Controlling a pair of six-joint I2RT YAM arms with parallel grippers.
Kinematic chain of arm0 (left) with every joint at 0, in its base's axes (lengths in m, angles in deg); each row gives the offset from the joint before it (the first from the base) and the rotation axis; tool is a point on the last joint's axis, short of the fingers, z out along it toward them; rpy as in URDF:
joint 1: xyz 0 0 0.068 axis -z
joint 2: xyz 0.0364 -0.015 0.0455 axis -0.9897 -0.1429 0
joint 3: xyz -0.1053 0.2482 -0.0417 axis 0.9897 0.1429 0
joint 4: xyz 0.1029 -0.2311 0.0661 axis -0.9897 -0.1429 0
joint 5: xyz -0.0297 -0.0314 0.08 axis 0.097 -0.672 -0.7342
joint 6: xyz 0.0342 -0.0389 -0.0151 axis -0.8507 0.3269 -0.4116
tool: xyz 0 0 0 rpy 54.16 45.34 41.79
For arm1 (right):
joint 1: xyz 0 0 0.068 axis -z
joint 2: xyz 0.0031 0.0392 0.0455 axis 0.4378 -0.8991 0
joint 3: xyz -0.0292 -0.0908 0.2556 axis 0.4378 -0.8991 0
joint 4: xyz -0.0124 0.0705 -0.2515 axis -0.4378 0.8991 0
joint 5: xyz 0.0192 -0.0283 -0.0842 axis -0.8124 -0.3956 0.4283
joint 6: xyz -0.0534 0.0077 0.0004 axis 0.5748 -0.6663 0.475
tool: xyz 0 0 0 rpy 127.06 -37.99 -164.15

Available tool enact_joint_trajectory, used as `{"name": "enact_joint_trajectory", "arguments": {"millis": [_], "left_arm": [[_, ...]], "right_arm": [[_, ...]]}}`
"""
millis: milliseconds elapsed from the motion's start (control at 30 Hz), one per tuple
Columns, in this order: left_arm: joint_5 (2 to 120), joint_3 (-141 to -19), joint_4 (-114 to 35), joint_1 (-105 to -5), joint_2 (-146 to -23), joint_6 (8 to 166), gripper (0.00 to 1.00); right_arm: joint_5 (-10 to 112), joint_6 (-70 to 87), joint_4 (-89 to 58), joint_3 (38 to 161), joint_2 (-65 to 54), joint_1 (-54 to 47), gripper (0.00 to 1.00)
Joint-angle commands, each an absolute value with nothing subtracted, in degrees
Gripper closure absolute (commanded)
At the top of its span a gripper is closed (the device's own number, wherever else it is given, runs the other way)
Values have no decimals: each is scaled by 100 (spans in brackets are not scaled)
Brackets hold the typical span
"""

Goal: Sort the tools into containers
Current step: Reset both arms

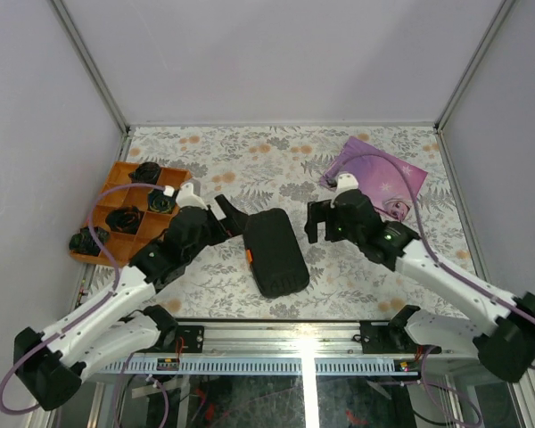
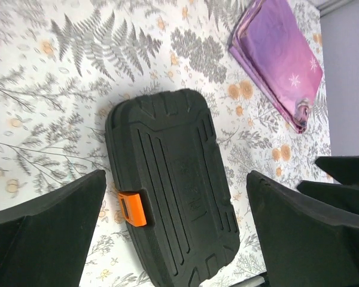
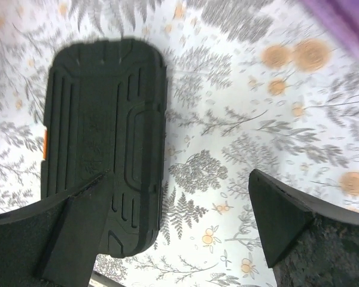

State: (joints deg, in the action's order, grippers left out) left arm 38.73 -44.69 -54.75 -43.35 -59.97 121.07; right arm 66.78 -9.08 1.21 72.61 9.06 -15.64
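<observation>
The black case (image 1: 275, 252) lies shut at the middle of the worktop (image 1: 205, 147), with its orange latch (image 1: 248, 256) on the 9 o'clock side. No screwdriver, pliers or hammer shows loose in any view, so the sorting looks done, with little left beyond drawing the arms back. The left hand (image 1: 234, 218) hovers at the case's 10 o'clock and the right hand (image 1: 319, 223) at its 2 o'clock. Both are spread wide and hold nothing. An orange tray (image 1: 111, 183) sits far out at 10 o'clock.
</observation>
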Motion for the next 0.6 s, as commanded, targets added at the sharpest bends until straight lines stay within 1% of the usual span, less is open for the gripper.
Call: {"name": "enact_joint_trajectory", "arguments": {"millis": [0, 233, 400, 567], "left_arm": [[3204, -5058, -6634, -4393, -5536, 11482, 0], [2873, -5446, -7279, -4388, -4615, 10988, 0], [2747, -5363, -7578, -4390, -3852, 10738, 0], [2681, -5176, -7670, -4380, -3388, 10737, 0]], "right_arm": [[7647, -656, 344, 7203, 2002, -1583, 1], [8443, -474, 475, 6654, 3699, -1585, 1], [8909, -488, 561, 6168, 4877, -1586, 1], [9364, -665, 749, 5806, 5655, -1584, 1]]}}
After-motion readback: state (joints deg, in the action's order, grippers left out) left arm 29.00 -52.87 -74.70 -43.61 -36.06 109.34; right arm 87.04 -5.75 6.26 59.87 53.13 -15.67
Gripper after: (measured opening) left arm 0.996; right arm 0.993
